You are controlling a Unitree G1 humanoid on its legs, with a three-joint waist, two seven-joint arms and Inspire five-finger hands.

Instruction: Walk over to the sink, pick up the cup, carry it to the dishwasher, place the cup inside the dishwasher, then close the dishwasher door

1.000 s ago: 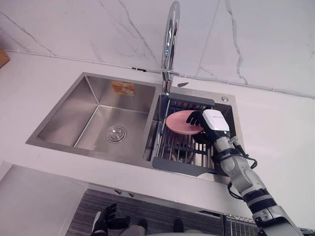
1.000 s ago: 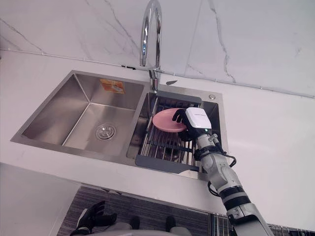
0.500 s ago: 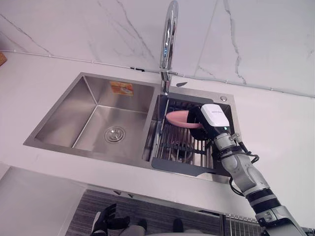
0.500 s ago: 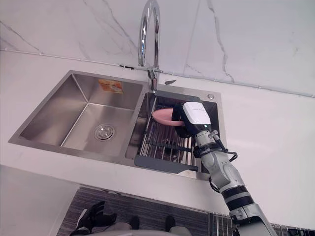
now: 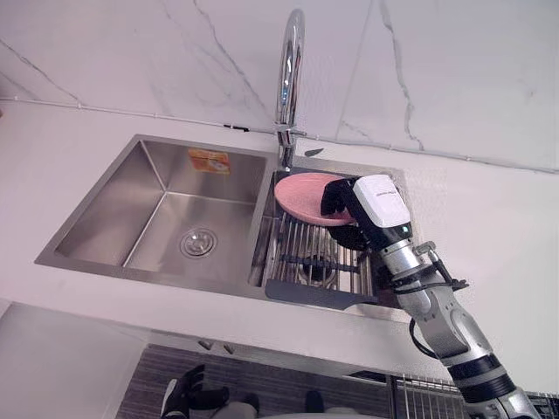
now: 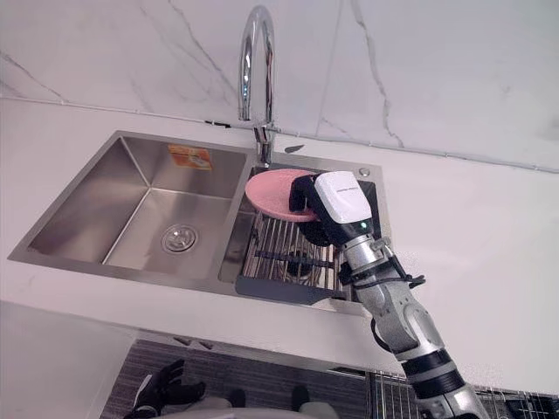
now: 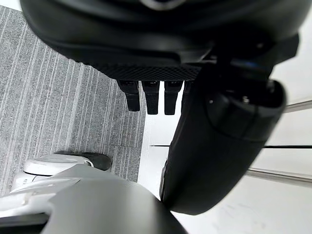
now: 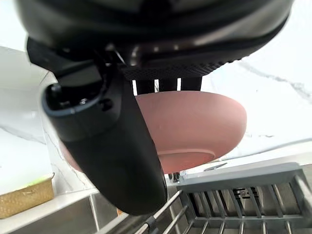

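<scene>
The cup is a pink, shallow, bowl-shaped dish point(image 5: 300, 194). My right hand point(image 5: 377, 206) is shut on its rim and holds it tilted above the dark drying rack point(image 5: 316, 294) in the sink's right basin. In the right wrist view the thumb point(image 8: 108, 146) lies over the near side of the pink dish point(image 8: 200, 126) and the fingers curl behind it. The dish hangs just under the tap's base, off the rack's bars. My left hand point(image 5: 187, 394) hangs low at the lower left over the grey floor, its fingers relaxed and holding nothing.
The steel sink's left basin point(image 5: 166, 205) holds just its drain point(image 5: 197, 242). A tall chrome tap point(image 5: 288, 78) curves up right behind the dish. White marble counter point(image 5: 489, 227) surrounds the sink. A wire rack point(image 5: 428, 400) shows at the lower right below the counter edge.
My right hand has lifted the pink dish up off the drying rack and towards the tap. The camera has shifted a little. The left hand stays where it was.
</scene>
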